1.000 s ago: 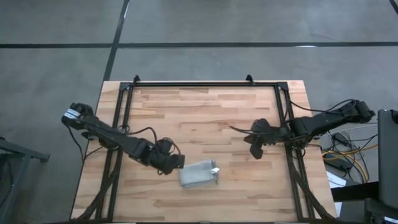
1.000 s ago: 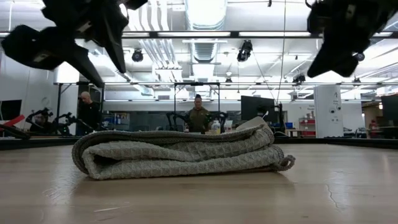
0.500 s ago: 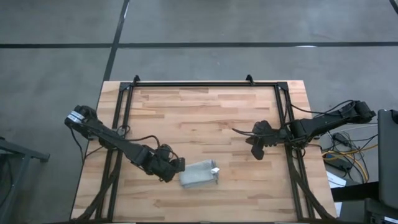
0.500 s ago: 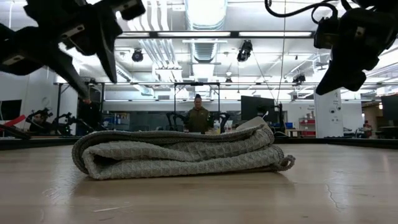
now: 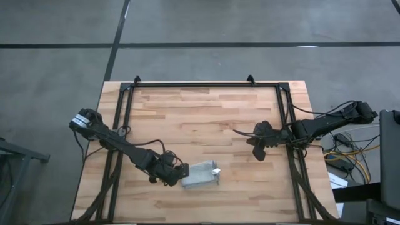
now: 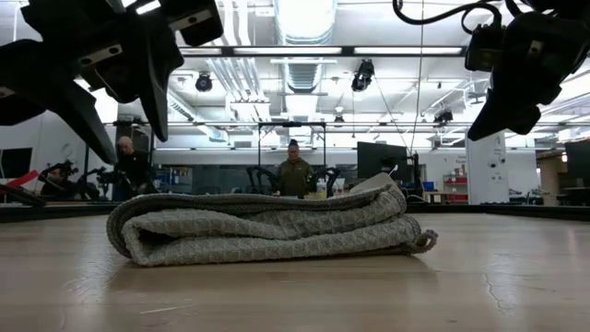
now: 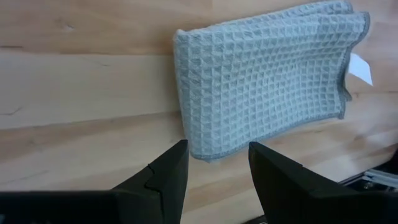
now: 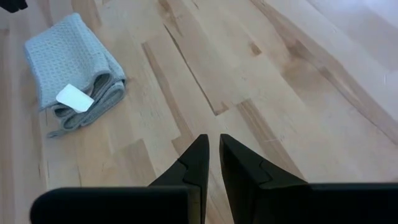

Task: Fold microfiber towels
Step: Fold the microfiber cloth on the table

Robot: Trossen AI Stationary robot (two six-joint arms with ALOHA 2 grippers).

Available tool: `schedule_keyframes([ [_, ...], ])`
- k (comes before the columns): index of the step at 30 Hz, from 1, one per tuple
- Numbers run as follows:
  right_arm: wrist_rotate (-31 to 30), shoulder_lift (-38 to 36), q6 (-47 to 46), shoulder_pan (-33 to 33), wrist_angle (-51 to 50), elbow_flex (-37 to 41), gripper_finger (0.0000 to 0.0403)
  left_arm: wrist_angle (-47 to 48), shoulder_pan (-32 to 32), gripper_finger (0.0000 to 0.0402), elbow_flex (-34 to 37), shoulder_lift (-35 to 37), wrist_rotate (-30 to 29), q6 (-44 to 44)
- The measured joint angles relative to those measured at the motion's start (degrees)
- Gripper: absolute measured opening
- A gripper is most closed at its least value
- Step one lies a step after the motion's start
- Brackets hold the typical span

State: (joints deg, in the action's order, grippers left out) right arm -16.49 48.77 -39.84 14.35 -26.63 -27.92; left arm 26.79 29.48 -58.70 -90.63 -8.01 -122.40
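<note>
Left end effector [image 5: 179, 174] now closer beside folded towel [image 5: 200, 175].

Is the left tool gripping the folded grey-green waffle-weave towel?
No: in the left wrist view the left tool is open, apart from the folded grey-green waffle-weave towel.

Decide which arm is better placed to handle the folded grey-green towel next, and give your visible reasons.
Probably the left. The left gripper hangs open right beside the folded grey-green waffle-weave towel, while the right gripper, nearly closed, waits well away from it.
</note>
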Motion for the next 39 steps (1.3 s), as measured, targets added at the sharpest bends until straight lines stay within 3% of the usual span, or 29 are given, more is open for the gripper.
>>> schedule_keyframes([
  [12,-0.02,0.0,1.29,0.0,0.1,0.0,0.0038,0.18,0.11,0.0172,1.01,-0.63,-1.31,-2.54],
  [20,-0.04,0.0,2.6,0.0,0.44,0.0,0.0038,-6.89,0.08,0.0172,1.05,-5.52,-0.97,-2.0],
  [39,-0.07,0.02,3.67,0.02,0.46,0.0,0.0038,-11.08,-0.16,0.0172,1.09,-11.99,-0.98,-1.79],
])
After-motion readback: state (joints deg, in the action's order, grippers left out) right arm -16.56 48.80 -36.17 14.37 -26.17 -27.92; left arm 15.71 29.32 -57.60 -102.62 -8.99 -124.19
